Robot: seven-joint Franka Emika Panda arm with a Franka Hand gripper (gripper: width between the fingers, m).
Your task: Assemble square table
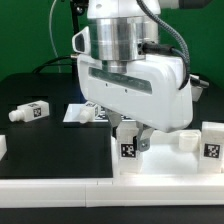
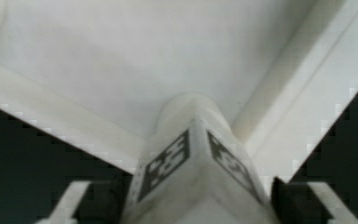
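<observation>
My gripper (image 1: 130, 132) is shut on a short white tagged leg (image 1: 128, 143) and holds it upright over the corner of the white square table slab (image 1: 165, 166) on the exterior view's left. In the wrist view the leg (image 2: 194, 150) runs between my two fingers (image 2: 73, 203), and its far end meets the slab (image 2: 140, 60) near where two raised rims join. Whether the leg sits in a socket is hidden. A second tagged leg (image 1: 213, 140) stands at the slab's right side.
A loose tagged leg (image 1: 28, 112) lies on the black table at the exterior view's left. Another tagged white part (image 1: 85, 114) lies behind my hand, partly hidden. A white piece (image 1: 3, 147) sits at the far left edge. A small white part (image 1: 185, 141) rests on the slab.
</observation>
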